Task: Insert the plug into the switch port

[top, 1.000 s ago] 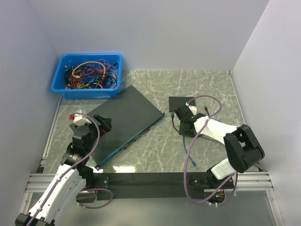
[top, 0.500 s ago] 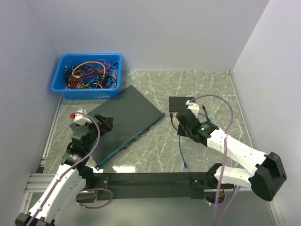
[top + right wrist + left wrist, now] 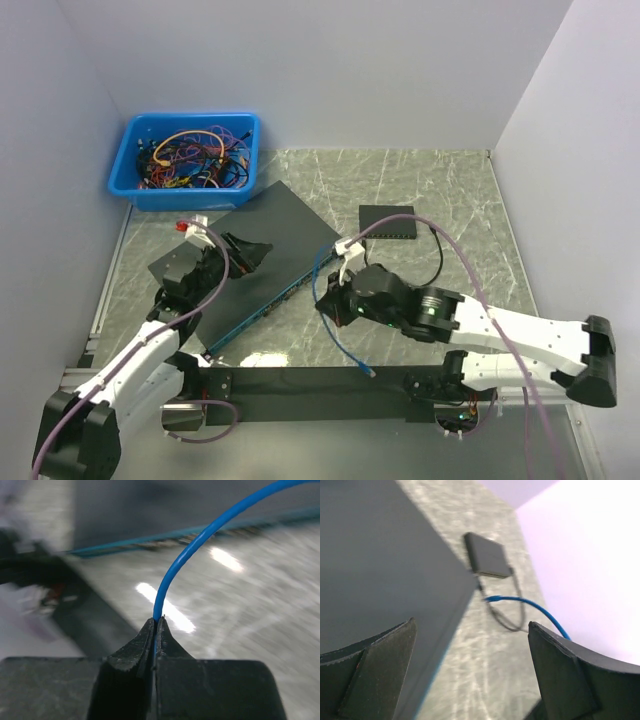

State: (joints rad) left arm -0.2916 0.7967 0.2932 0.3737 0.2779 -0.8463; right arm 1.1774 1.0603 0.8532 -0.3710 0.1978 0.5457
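The switch [image 3: 262,252] is a large flat dark box with a blue front edge that carries the ports [image 3: 290,288]. My right gripper [image 3: 330,297] hovers just off that front edge, shut on a thin blue cable [image 3: 345,345]. In the right wrist view the cable [image 3: 200,535] rises out of the closed jaws [image 3: 156,623] toward the switch's port row [image 3: 200,530]. The cable's loose end with a small plug [image 3: 372,372] hangs down by the front rail. My left gripper [image 3: 245,250] is open above the switch top [image 3: 380,570], nothing between its fingers [image 3: 375,665].
A blue bin [image 3: 188,160] of tangled cables stands at the back left. A small black box [image 3: 388,222] with a black lead [image 3: 438,255] lies behind the right arm; it also appears in the left wrist view [image 3: 487,555]. White walls close three sides.
My right arm has swung left from the small black box to the switch's front edge, carrying the blue cable. The left gripper has shifted right, over the switch top, and stayed open.
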